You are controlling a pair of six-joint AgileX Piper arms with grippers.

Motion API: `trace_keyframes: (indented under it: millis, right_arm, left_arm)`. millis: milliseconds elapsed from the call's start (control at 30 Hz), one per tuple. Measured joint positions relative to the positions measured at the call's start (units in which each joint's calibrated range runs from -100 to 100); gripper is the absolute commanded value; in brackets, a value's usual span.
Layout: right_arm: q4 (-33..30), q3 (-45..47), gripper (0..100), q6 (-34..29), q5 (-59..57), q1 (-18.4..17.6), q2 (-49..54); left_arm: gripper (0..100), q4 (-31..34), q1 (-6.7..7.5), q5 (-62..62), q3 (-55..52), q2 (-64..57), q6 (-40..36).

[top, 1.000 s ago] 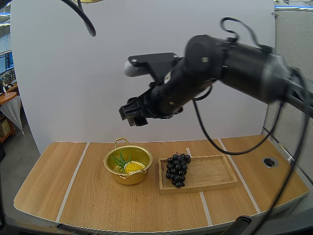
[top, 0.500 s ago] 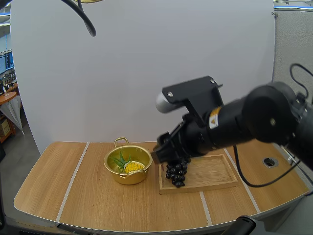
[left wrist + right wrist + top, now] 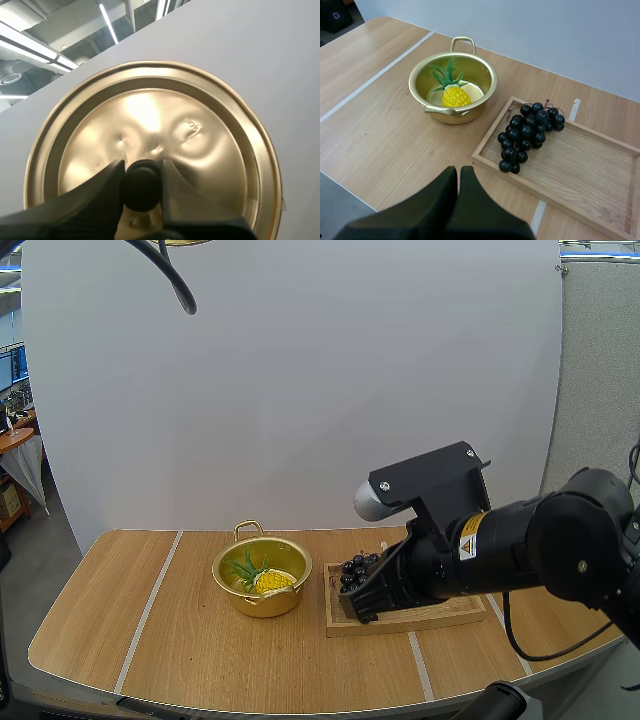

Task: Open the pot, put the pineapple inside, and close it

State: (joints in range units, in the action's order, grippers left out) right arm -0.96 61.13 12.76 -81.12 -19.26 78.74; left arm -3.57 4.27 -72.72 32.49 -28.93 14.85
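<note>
The gold pot (image 3: 262, 575) stands uncovered on the table, with the yellow pineapple (image 3: 270, 581) lying inside it. From the right wrist view the pot (image 3: 452, 85) and pineapple (image 3: 455, 95) lie ahead. My right gripper (image 3: 459, 174) is shut on nothing, its fingers together as one dark wedge. In the high view it (image 3: 357, 609) hangs well above the tray. My left gripper (image 3: 142, 172) is shut on the black knob (image 3: 142, 185) of the gold lid (image 3: 150, 125), held up in the air.
A wooden tray (image 3: 445, 613) sits right of the pot and holds a bunch of dark grapes (image 3: 529, 131), partly hidden by my right arm in the high view. Bare tabletop (image 3: 140, 610) lies left of and in front of the pot.
My right arm moved right and down a little, to well above the tray, and its fingers closed. The lid stays held in my left gripper.
</note>
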Motion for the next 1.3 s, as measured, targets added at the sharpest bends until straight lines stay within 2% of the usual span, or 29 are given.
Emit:
trace_keyframes:
  millis: [833,1100,1300]
  right_arm:
    - [0.59,0.49,0,0.0,-0.5,0.18,0.39]
    - [0.59,0.49,0,0.0,-0.5,0.18,0.39]
    - [0.59,0.49,0,0.0,-0.5,0.18,0.39]
  left_arm:
    - [0,0.0,0.0,-0.46,0.0,0.0,-0.42]
    - [0,0.0,0.0,-23.52,0.06,0.0,-1.39]
    - [0,-0.8,0.0,-27.28,0.06,0.6,-1.52]
